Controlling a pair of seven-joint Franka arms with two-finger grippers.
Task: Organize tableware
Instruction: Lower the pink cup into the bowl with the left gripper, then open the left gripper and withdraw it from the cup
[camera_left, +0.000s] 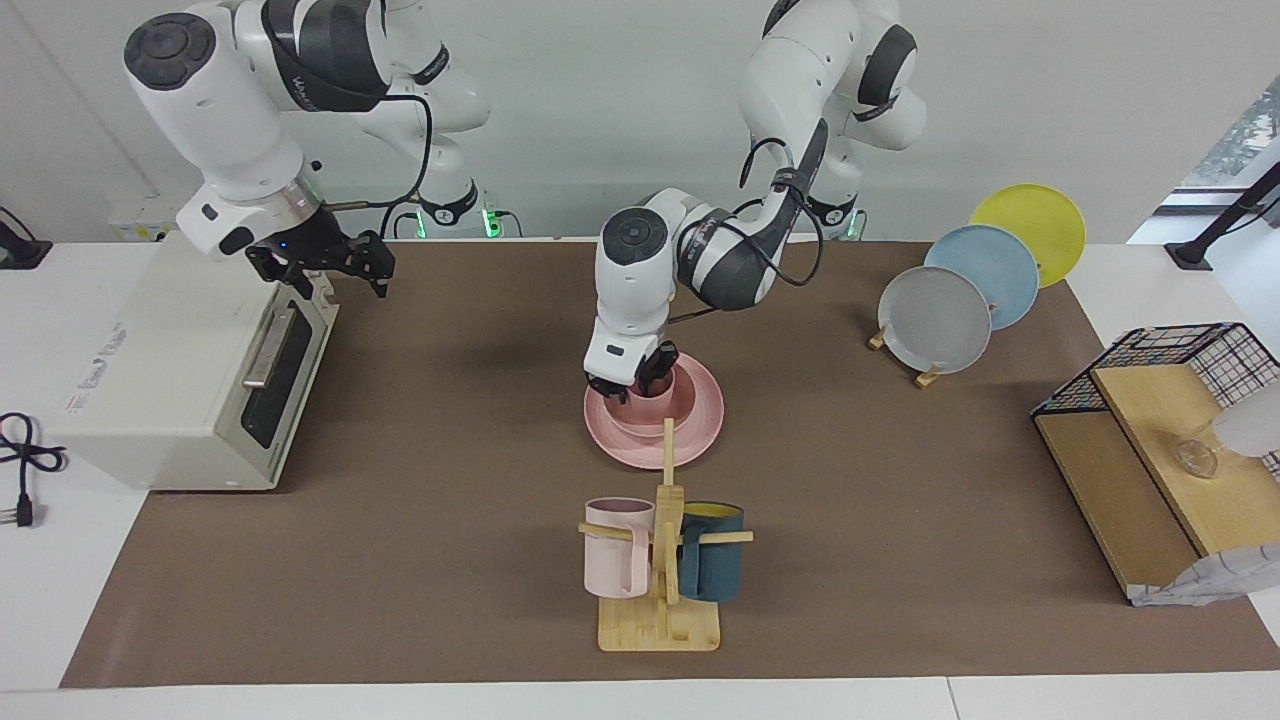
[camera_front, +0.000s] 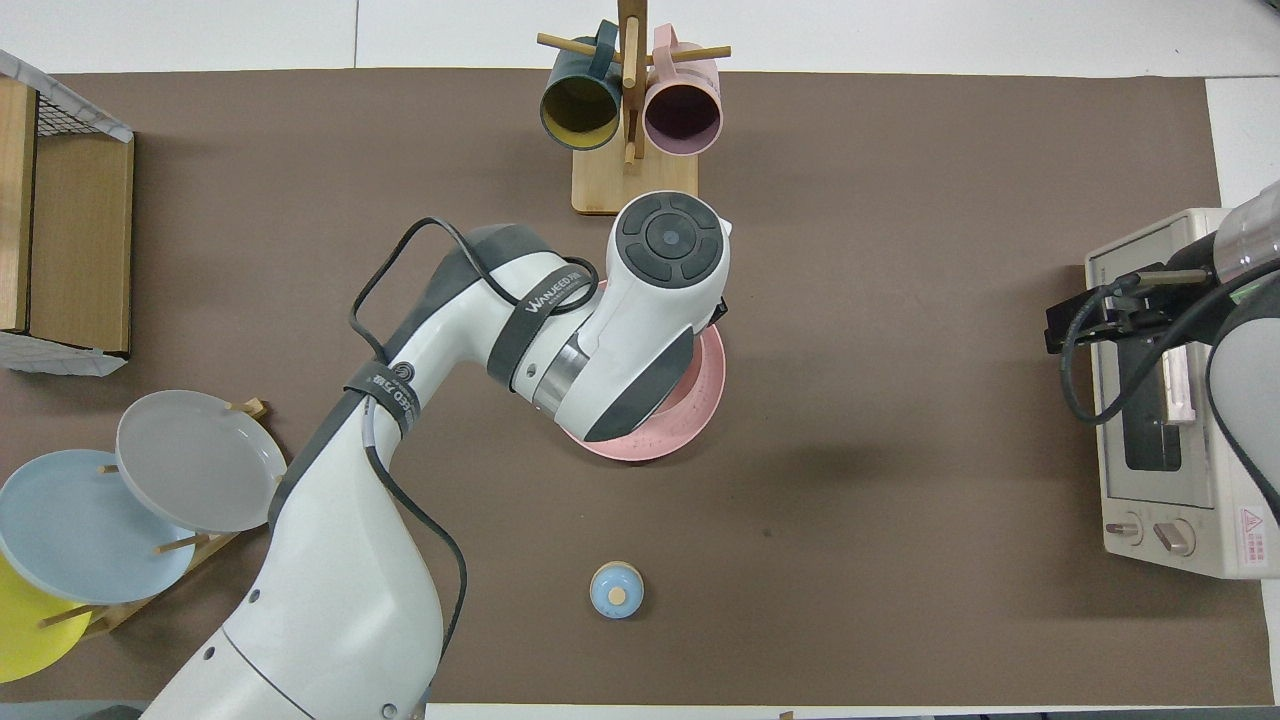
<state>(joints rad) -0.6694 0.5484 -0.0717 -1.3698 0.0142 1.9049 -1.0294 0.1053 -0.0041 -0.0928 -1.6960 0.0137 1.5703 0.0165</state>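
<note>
Matte pink cup stands in bowl on plate.

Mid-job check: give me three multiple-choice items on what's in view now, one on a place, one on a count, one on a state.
1. The pink cup is:
A. on the mug rack
B. in the pink bowl on the pink plate
C. on the toaster oven

2. Plates in the plate stand:
A. two
B. three
C. five

3. The left gripper is:
A. down at the cup
B. over the toaster oven
C. out of view

Answers:
1. B, the set is nested.
2. B: grey, blue, yellow.
3. A; the right gripper waits over the toaster oven.
</note>
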